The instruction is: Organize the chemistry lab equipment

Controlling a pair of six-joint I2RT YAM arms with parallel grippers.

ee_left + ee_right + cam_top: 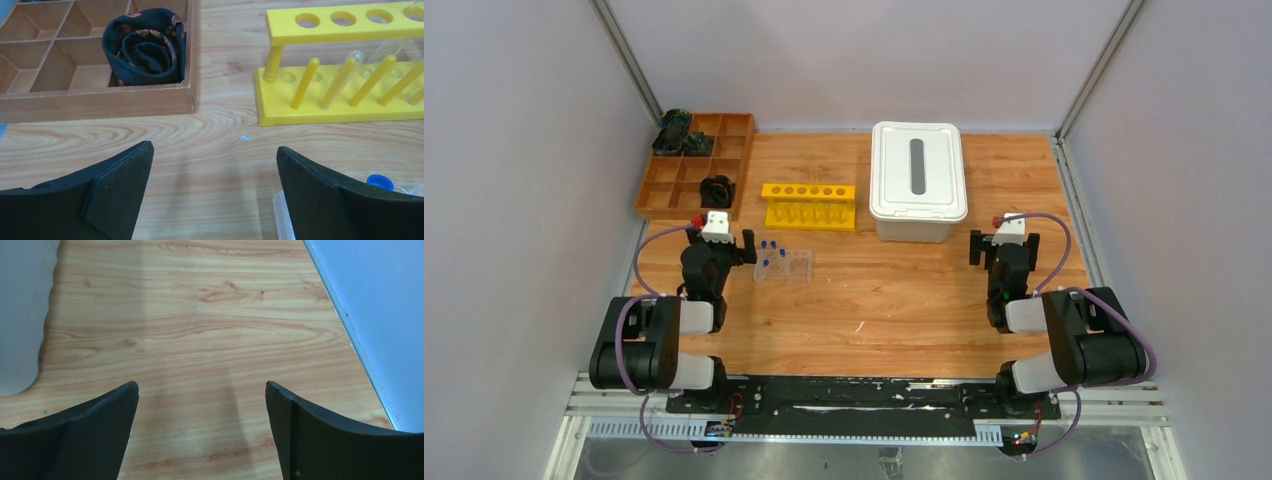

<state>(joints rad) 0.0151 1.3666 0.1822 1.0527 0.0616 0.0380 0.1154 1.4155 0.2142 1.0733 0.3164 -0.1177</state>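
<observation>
Both arms are parked low at the near side of the counter (894,300). The left fingers (115,195) are spread wide with nothing between them, just bare wood. Same on the other side: the right fingers (90,435) are fully released over empty counter, near the right wall. The clear plastic rack (786,266) sits just right of the left fingers, with a few blue-capped tubes (769,250) in it; the left wrist view catches one blue cap beside the right-hand finger. Behind it stands the yellow tube rack (809,205), upright, apart from the clear one. The wooden compartment tray (692,165) is at the back left with a rolled black thing (145,47) in its near right compartment. A white lidded bin (918,180) is at the back centre.
</observation>
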